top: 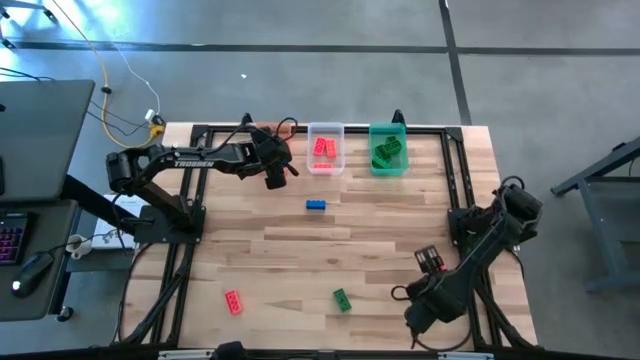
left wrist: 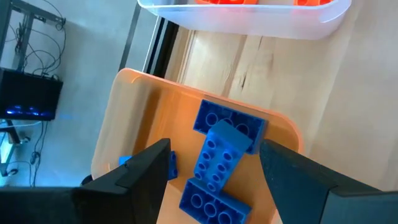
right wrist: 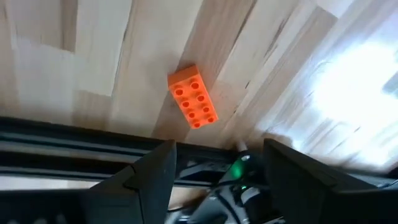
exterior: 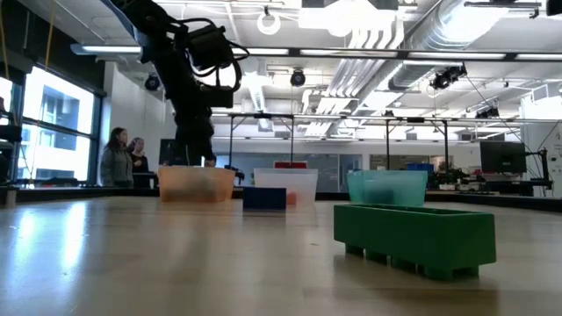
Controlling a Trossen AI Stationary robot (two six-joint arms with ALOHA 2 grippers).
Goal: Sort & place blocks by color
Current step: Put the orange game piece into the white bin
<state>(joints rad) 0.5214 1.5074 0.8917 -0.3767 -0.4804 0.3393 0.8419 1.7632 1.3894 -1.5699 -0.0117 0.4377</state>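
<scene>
My left gripper (left wrist: 217, 186) hangs open above the orange bin (left wrist: 134, 118) at the table's far left, touching nothing. Several blue blocks (left wrist: 214, 158) lie in that bin. Beside it stand a clear bin (top: 325, 148) holding red blocks and a green bin (top: 387, 148) holding green blocks. Loose on the table lie a blue block (top: 316, 205), a red block (top: 233, 301) and a green block (top: 342, 299). My right gripper (right wrist: 217, 168) stands open at the table's right, near the frame rail. An orange-red block (right wrist: 193, 96) lies flat on the wood just beyond its fingers.
Black frame rails (top: 455, 200) run along the table's edges. A desk with a keyboard and a mouse (top: 30, 270) stands off the left side. Two people (exterior: 118, 158) stand far behind the table. The wood between the loose blocks is bare.
</scene>
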